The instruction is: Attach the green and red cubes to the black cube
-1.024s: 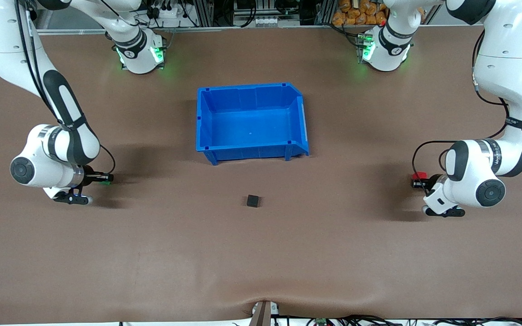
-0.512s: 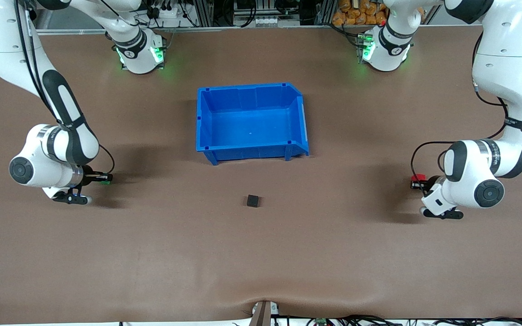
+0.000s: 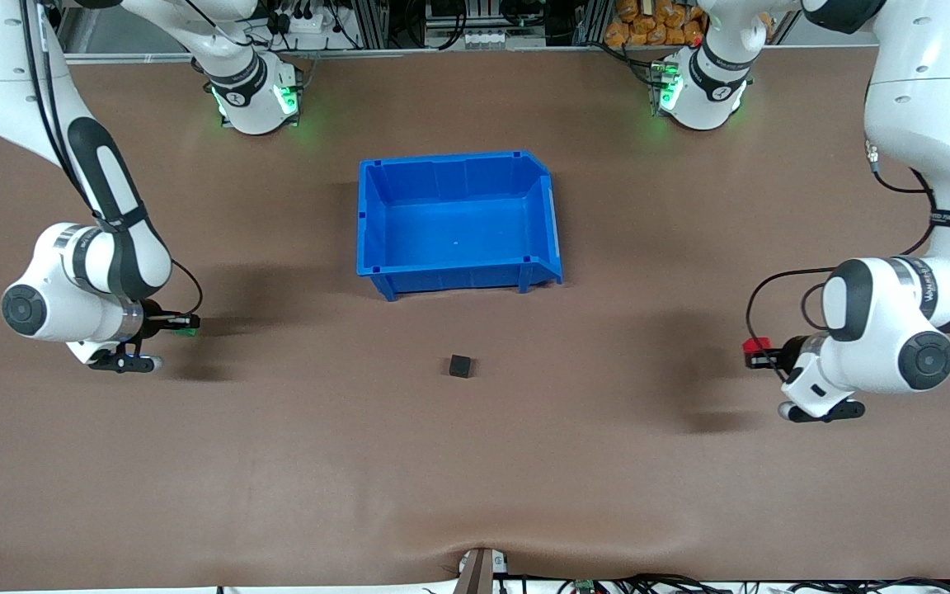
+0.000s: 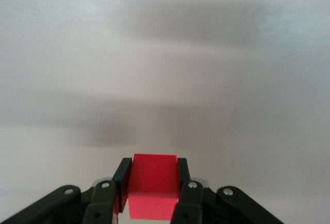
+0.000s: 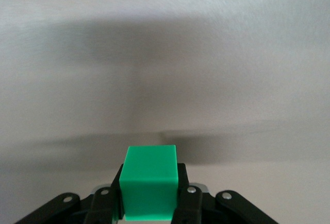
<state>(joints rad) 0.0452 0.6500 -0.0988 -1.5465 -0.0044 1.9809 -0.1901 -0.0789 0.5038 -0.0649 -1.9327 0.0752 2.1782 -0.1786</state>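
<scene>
A small black cube (image 3: 460, 365) sits on the brown table, nearer to the front camera than the blue bin. My left gripper (image 3: 754, 352) hangs above the table toward the left arm's end, shut on the red cube (image 3: 756, 344). In the left wrist view the red cube (image 4: 153, 184) sits clamped between the two black fingers (image 4: 122, 180). My right gripper (image 3: 185, 322) hangs above the table toward the right arm's end, shut on the green cube (image 3: 188, 332). The right wrist view shows the green cube (image 5: 150, 182) filling the gap between its fingers (image 5: 181, 180).
An empty blue bin (image 3: 541, 214) stands mid-table, between the black cube and the arm bases. Both arm bases (image 3: 252, 95) glow green along the table's edge farthest from the front camera. Cables lie at the table's nearest edge.
The left arm has shifted toward the front camera with the red cube in its grip. The right arm has drifted slightly toward its end of the table with the green cube. The black cube has not moved.
</scene>
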